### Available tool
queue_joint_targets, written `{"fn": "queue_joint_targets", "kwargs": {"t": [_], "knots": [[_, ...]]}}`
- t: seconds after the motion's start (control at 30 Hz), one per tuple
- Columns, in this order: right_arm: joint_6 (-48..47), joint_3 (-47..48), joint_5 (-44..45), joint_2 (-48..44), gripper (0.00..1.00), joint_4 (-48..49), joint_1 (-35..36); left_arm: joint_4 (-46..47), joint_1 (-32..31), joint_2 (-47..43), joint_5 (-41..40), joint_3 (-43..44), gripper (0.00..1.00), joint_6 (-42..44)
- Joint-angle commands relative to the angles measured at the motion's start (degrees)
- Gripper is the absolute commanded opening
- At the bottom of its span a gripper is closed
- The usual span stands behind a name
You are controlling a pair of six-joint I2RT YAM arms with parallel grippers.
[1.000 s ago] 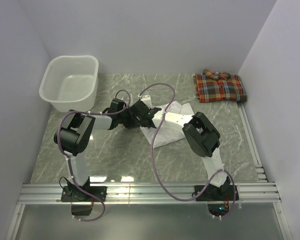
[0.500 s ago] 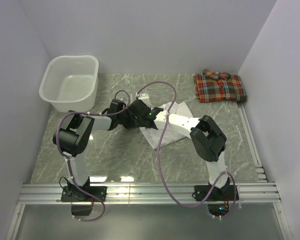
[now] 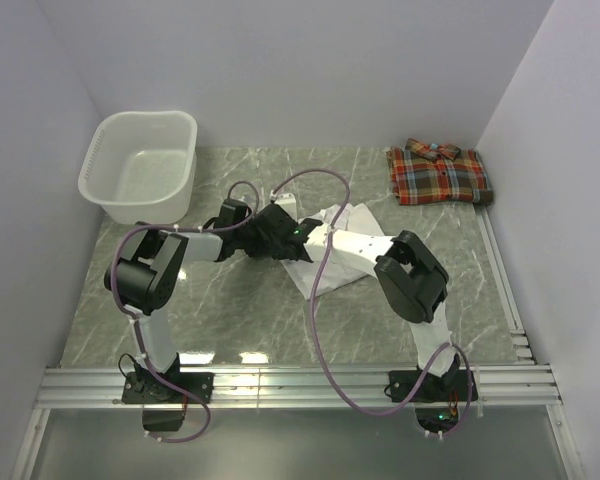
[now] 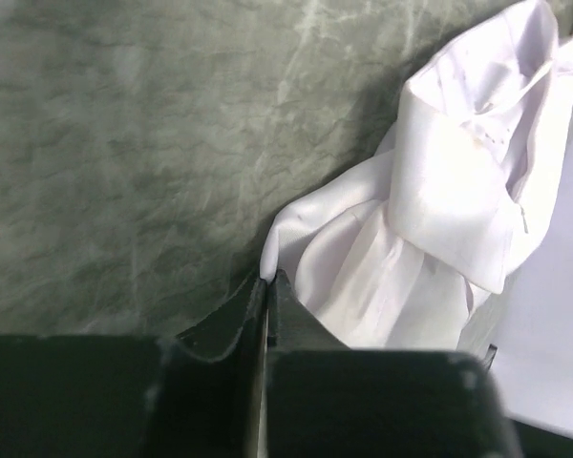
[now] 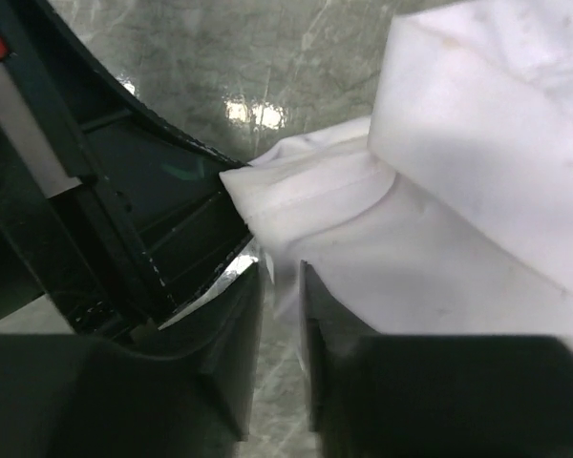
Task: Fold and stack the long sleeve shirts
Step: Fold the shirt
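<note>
The white shirt (image 3: 327,276) lies crumpled at the middle of the table, partly under my right arm. In the left wrist view its collar end (image 4: 458,181) lies to the right, and my left gripper (image 4: 267,280) is shut on a thin edge of it. My right gripper (image 5: 282,272) is right next to it, jaws nearly together with a fold of the white shirt (image 5: 477,162) between the tips. From above both grippers, left (image 3: 277,241) and right (image 3: 293,239), meet at the shirt's left edge. The red-orange plaid shirt (image 3: 440,173) lies folded at the far right.
A white laundry basket (image 3: 140,165) stands at the far left corner. The left gripper's black body (image 5: 115,210) fills the left of the right wrist view, very close to the right fingers. Purple cables loop above both arms. Walls close in on left, back and right.
My right arm has reached further left, so its gripper now sits against the left gripper at the shirt's left edge. The left arm has hardly moved.
</note>
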Motion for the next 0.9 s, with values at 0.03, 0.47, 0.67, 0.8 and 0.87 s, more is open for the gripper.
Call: {"fn": "queue_joint_targets", "kwargs": {"t": [0.03, 0.47, 0.67, 0.8, 0.87], "knots": [[-0.4, -0.7, 0.8, -3.7, 0.43, 0.5, 0.5, -3.7, -0.1, -4.3, -5.0, -0.4, 0.10, 0.1], [-1.7, -18.0, -8.4, -30.3, 0.49, 3.2, -15.1, -20.6, 1.8, -17.7, -18.9, -0.2, 0.66, -1.4], [0.9, -28.1, -27.2, -36.6, 0.49, 10.4, -31.1, -32.4, -1.9, -22.8, -20.9, 9.1, 0.64, 1.2], [4.5, -34.1, -39.9, -36.8, 0.49, 19.7, -39.4, -30.1, -8.7, -21.6, -14.3, 14.7, 0.60, 1.7], [6.4, -35.8, -45.4, -35.3, 0.48, 22.4, -42.7, -28.3, -11.1, -18.4, -9.9, 15.9, 0.58, 1.6]]}}
